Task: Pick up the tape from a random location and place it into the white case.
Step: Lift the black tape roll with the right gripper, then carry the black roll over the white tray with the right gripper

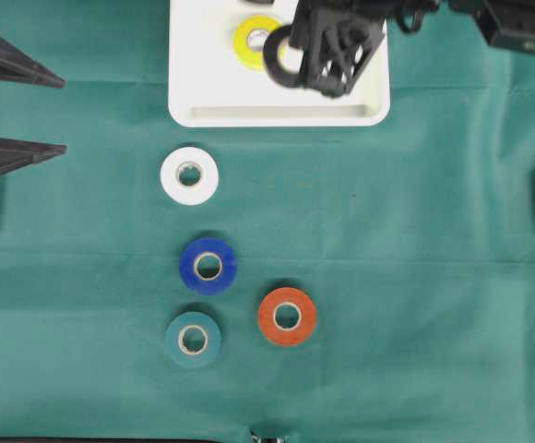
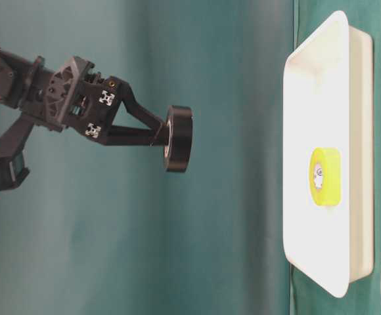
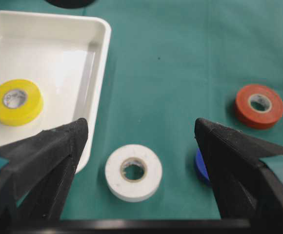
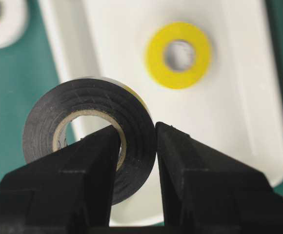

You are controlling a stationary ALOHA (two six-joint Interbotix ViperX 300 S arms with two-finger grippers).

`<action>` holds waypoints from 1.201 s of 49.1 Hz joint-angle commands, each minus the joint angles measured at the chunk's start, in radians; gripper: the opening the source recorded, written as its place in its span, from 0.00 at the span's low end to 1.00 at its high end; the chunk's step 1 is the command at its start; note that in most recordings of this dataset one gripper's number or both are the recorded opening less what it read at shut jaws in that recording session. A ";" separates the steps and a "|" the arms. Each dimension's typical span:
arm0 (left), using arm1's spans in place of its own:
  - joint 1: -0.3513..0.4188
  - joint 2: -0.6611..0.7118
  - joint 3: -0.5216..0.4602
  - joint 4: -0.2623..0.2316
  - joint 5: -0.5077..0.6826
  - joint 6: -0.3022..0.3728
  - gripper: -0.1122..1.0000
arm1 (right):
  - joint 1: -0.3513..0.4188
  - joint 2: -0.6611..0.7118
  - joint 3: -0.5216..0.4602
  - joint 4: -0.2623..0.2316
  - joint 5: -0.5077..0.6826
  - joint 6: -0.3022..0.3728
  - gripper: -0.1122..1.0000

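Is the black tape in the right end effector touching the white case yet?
Apart. The table-level view shows the black tape, pinched in the right end effector, hanging clear of the white case, with open backdrop between them.

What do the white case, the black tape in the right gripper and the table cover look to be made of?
White case: seemingly glossy moulded plastic; light glares off its floor and its corners are rounded.
Black tape, pinched by the right gripper: probably vinyl, faintly shiny, wound layers around a tan core that looks like cardboard.
Table cover: matte green fabric, going by its soft creases.
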 commanded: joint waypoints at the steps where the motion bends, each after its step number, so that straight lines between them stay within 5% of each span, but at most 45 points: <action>1: 0.002 0.008 -0.012 0.000 -0.005 0.002 0.99 | -0.035 -0.037 -0.012 -0.002 -0.003 -0.003 0.32; 18: 0.005 0.008 -0.012 0.000 -0.005 0.002 0.99 | -0.126 -0.037 -0.012 -0.002 -0.002 -0.017 0.32; 59: 0.006 0.008 -0.012 0.000 -0.005 0.000 0.99 | -0.129 -0.037 -0.012 -0.002 0.000 -0.021 0.32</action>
